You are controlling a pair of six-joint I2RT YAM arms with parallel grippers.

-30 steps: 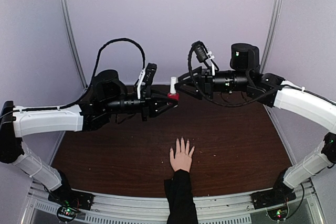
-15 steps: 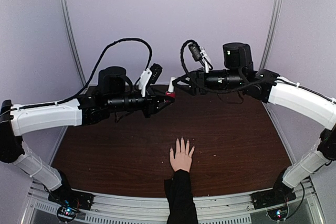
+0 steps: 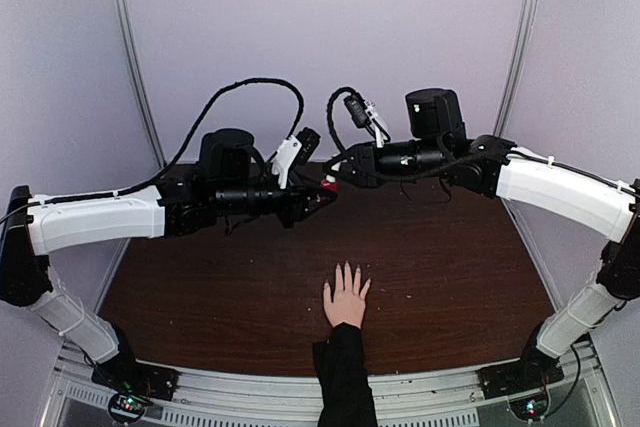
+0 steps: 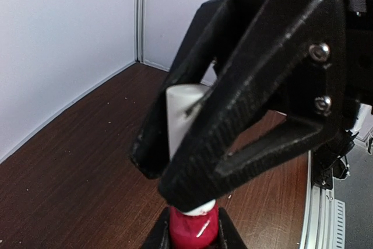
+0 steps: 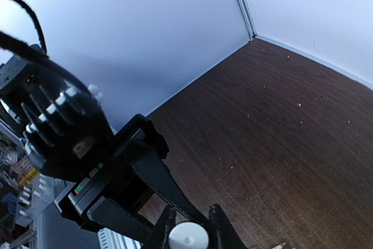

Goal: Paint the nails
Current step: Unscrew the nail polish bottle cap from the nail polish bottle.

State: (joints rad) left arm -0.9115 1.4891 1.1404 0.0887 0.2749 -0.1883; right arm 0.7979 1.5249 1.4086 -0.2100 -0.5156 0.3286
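The tiny nails (image 3: pixel 346 268) of the pale hand (image 3: pixel 346 303) are pointed far, while the small red bottle (image 4: pixel 193 229) is gripped by the left claw (image 3: pixel 322 192), its white cap (image 5: pixel 187 238) by the right claw (image 3: pixel 338 170).

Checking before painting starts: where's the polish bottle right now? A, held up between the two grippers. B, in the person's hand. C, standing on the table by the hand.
A: the left gripper grips the red bottle and the right gripper pinches its cap, above the table, while the hand lies flat and empty.
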